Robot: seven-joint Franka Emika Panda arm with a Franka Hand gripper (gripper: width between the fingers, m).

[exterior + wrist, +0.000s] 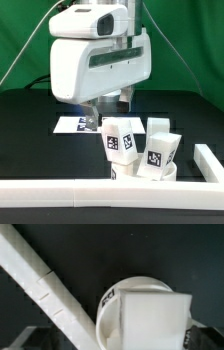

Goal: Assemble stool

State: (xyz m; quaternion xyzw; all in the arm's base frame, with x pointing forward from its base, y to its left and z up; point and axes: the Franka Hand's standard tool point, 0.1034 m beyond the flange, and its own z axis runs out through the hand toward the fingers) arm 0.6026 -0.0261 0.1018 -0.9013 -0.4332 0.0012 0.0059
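Three white tagged legs stand close together on the round white seat (168, 176), in the corner of the L-shaped rail. One leg (120, 140) is at the exterior view's left, one (160, 153) at the right, one (160, 126) behind. My gripper (110, 103) hangs just above and behind the left leg. In the wrist view, that leg (145, 317) fills the space under the gripper (115, 343), with the seat's round edge (140, 282) past it. The dark fingers (200, 335) stand wide apart above and behind the leg and do not clamp it.
The long white L-shaped rail (60, 190) runs along the front and up the exterior view's right side (210, 165). It crosses the wrist view as a slanted bar (40, 286). The marker board (72, 125) lies on the black table behind the gripper.
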